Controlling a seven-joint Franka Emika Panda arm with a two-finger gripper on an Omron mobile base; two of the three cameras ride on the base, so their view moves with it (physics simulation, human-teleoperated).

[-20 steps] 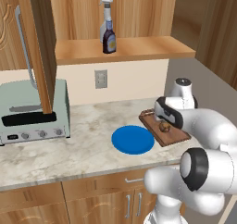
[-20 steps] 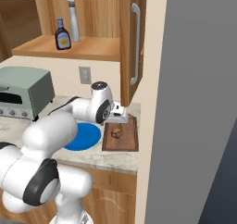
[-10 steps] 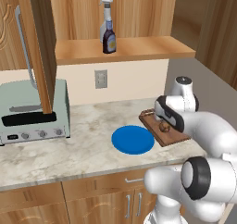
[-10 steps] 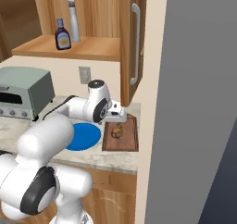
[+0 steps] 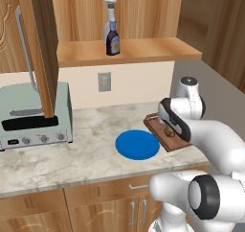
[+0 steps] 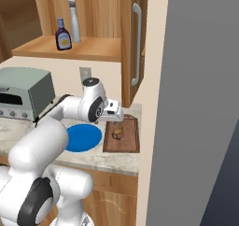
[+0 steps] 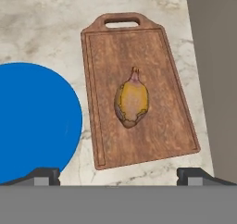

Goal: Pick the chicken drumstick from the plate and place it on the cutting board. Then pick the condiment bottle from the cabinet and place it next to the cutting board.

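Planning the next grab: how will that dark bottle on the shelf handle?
The bottle looks tall and narrow-necked, so a nudge might tip it. Its surface seems smooth, perhaps slippery. A spray bottle stands close behind and could get bumped.

No text, brand, number or sign can be read anywhere. The condiment bottle (image 5: 113,43) on the cabinet shelf carries a pale label, but it is too small and blurred for any letters to come out. The toaster oven (image 5: 34,115), on the counter left of the condiment bottle and below it, has small knobs along its front with no legible markings.
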